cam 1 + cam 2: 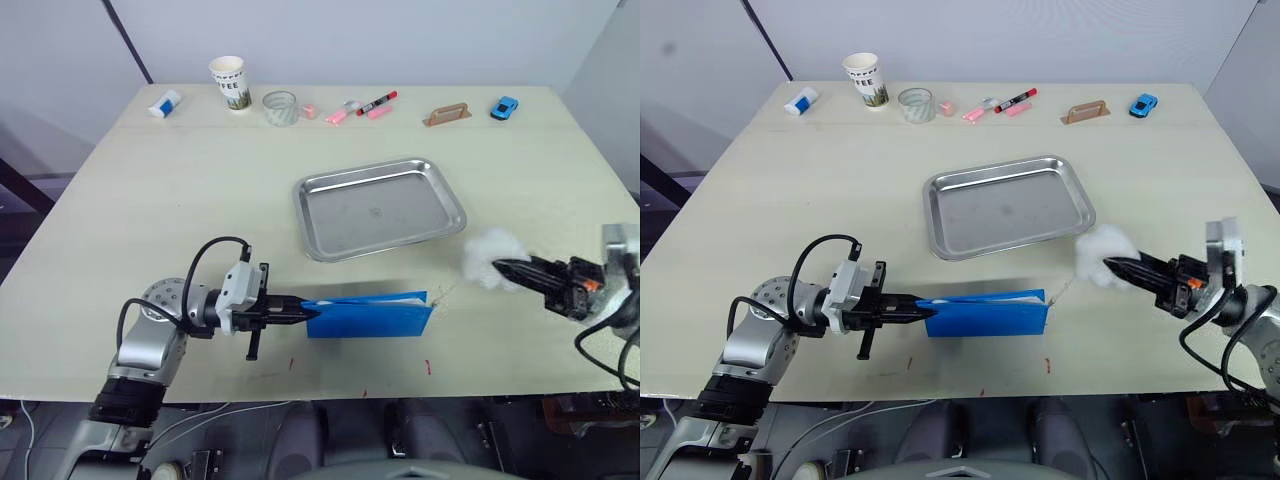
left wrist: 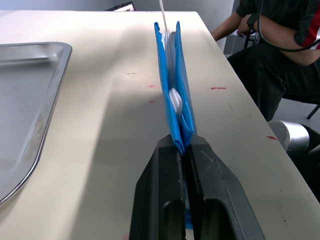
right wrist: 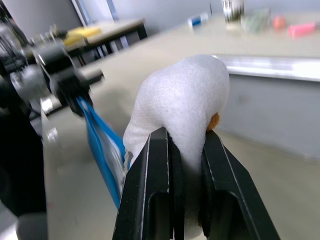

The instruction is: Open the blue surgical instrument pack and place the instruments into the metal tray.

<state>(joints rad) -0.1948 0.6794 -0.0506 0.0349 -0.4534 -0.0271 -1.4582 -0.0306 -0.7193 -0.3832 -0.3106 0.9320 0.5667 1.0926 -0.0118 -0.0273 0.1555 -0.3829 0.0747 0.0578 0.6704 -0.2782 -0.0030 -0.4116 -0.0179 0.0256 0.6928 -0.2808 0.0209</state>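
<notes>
Pack: the blue pack (image 1: 370,315) stands on edge near the front of the table (image 1: 150,230), just in front of the tray and apart from it; its two blue sides are slightly parted at the top, showing pale lining and something white inside.
Left claw: the left claw (image 1: 303,311) is clamped tight on the pack's left end, the blue fabric pinched between its two black fingers (image 2: 160,200).
Tray: the metal tray (image 1: 380,207) lies flat at mid table with nothing in it.
Right claw: the right claw (image 1: 1110,266) is closed on a soft white wad, squeezing it between its fingers, just off the tray's front right corner and to the right of the pack.
Far edge: a paper cup (image 1: 229,82), a glass (image 1: 280,107), pink and red markers (image 1: 362,106), a wooden block (image 1: 447,114) and a blue toy car (image 1: 504,107).
Beside the table: a seated person (image 2: 275,45) in dark clothes.
</notes>
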